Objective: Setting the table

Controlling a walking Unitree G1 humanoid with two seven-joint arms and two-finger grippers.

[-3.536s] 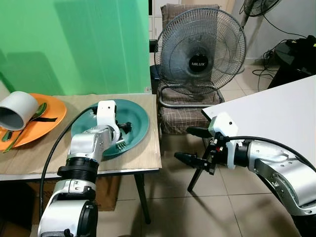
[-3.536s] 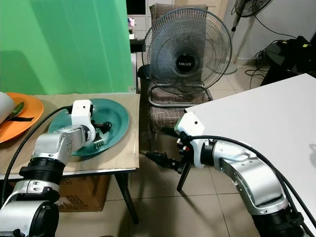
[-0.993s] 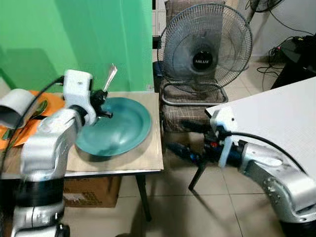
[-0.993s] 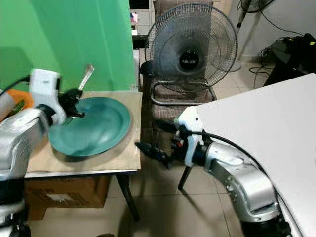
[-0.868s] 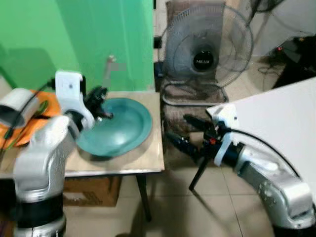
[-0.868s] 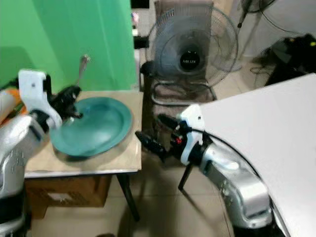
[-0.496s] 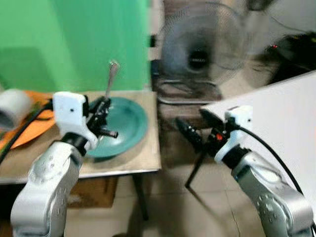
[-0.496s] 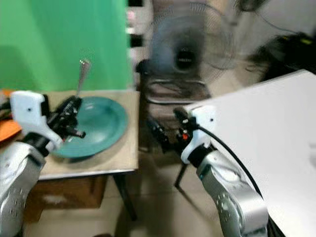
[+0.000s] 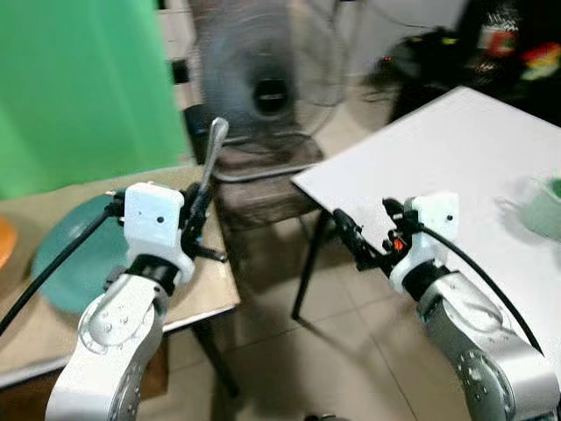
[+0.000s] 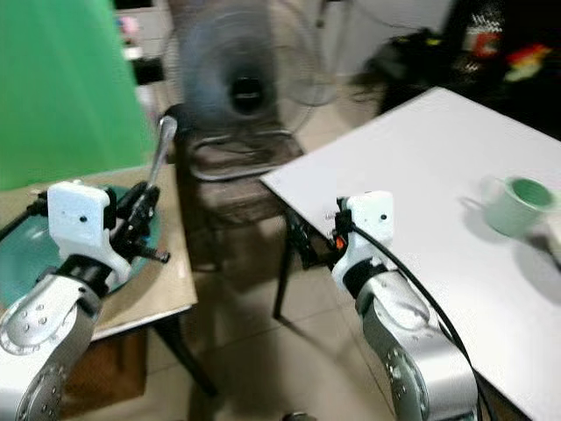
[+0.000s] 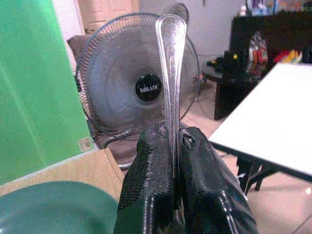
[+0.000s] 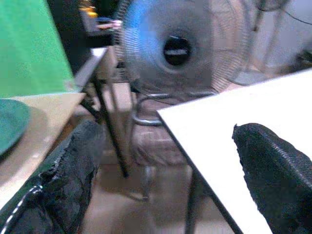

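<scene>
1. We saw one piece of silver cutlery [image 11: 170, 73] clamped upright between the two black fingers of the left pincer [image 11: 175, 161]. Its long, slim handle ended in a rounded, ornamented tip pointing up, and its working end was hidden inside the grip, so we could not tell what kind of utensil it was.
2. The left pincer was raised above the edge of the wooden desk [image 9: 219, 289], with the handle standing above it.
3. One teal plate [image 9: 74, 259] lay on that desk, just behind and to the outer side of the left pincer.
4. The right pincer [image 9: 355, 239] hung with its fingers [image 12: 73, 165] spread well apart and gripped nothing; it sat just off the near corner of the white desk [image 10: 421, 167].
5. One pale green cup [image 10: 513, 203] stood on the white desk, to the right of the right pincer.
6. One standing fan [image 11: 141, 87] rose beyond both pincers, between the two desks, with a chair [image 9: 263, 197] beneath it, both blurred in the head views.
</scene>
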